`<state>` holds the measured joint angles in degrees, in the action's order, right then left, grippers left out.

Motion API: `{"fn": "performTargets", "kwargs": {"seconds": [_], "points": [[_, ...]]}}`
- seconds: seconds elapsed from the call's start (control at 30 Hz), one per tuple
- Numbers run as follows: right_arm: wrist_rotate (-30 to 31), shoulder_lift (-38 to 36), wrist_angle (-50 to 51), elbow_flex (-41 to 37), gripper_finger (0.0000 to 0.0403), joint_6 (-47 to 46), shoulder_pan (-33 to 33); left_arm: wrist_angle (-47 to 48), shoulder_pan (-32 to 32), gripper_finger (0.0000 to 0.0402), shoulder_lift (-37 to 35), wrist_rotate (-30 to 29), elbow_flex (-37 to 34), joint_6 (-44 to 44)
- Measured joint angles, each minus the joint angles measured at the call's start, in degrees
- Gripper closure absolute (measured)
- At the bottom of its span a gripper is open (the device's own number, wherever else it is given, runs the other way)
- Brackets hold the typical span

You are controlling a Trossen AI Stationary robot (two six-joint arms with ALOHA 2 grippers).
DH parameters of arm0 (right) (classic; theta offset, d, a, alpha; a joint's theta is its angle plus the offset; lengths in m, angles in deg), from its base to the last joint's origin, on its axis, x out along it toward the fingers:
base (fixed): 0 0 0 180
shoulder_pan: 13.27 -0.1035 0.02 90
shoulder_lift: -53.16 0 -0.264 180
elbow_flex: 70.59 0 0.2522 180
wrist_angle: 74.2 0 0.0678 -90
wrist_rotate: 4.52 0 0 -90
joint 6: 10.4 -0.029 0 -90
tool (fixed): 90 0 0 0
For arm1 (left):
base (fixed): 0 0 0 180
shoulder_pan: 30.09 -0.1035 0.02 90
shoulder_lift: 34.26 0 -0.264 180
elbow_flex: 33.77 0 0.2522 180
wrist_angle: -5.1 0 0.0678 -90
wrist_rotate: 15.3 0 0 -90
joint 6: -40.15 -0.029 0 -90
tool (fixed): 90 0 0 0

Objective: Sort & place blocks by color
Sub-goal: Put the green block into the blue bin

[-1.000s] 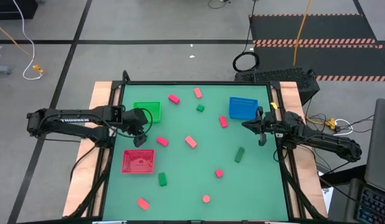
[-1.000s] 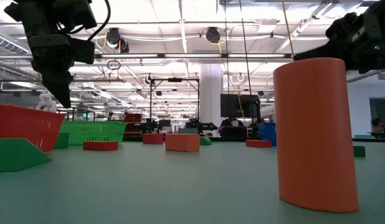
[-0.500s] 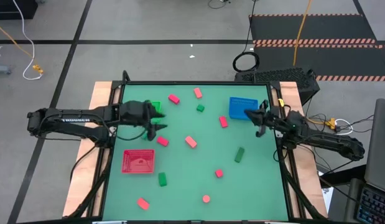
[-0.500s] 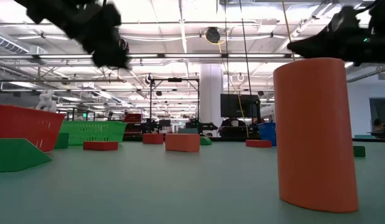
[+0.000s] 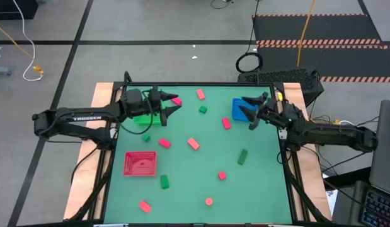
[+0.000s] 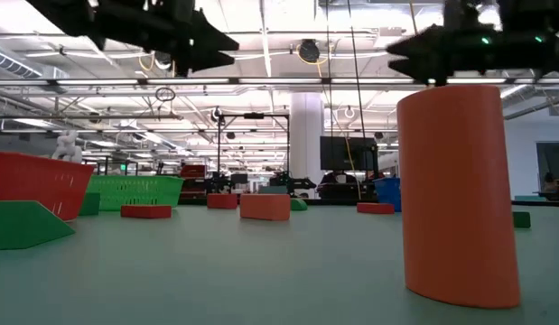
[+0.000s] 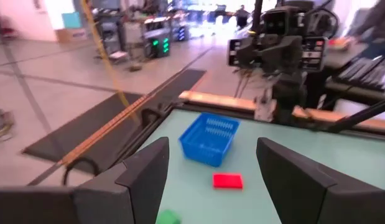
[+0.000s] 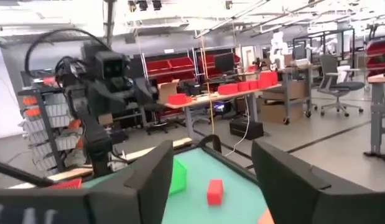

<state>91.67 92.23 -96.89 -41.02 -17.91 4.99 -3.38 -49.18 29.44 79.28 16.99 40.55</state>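
Observation:
Pink and red blocks (image 5: 193,144) and dark green blocks (image 5: 242,156) lie scattered flat on the green table top. One small green block (image 5: 146,137) lies just in front of the green tray (image 5: 144,117). My left gripper (image 5: 171,108) hangs open and level above the green tray's right side, pointing toward the table's right. My right gripper (image 5: 244,112) hangs open and level over the blue tray (image 5: 244,108), pointing left. Both grippers (image 7: 212,146) (image 8: 212,149) are empty. In the low view a red round block (image 6: 460,194) stands upright close to the camera.
A red tray (image 5: 140,162) sits at the near left. Past my left fingers lie the blue tray (image 7: 208,138) and a red block (image 7: 227,181). Wooden rails (image 5: 100,94) border the table on both sides. Open table top lies in the middle between the blocks.
My left gripper has risen and swung from in front of the green tray toward the far right, tipping from pointing down to level; a small green block now shows where it stood. My right gripper has risen toward the far edge over the blue tray, tipped level and opened.

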Motion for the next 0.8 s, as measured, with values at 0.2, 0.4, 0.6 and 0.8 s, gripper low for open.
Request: {"fn": "performTargets", "kwargs": {"seconds": [0.2, 0.4, 0.6, 0.8], "points": [[2.87, 12.53, 15.33, 14.15, 0.0170, 2.67, 0.00, 7.54, -4.45, 0.0158, 4.16, 7.44, 7.94, -0.85], [4.42, 23.89, 33.88, 28.31, 0.0170, 1.31, -0.79, 28.09, -5.38, 0.0158, 5.65, 6.97, 17.96, -6.69], [4.32, 31.41, 42.84, 36.37, 0.0171, 1.13, -5.64, 34.66, -5.19, 0.0158, 5.20, 6.88, 16.00, -8.89], [13.28, 39.13, 58.84, 46.91, 0.0172, -5.22, -10.53, 37.62, -6.43, 0.0158, 5.18, 1.25, 15.62, -14.05]]}}
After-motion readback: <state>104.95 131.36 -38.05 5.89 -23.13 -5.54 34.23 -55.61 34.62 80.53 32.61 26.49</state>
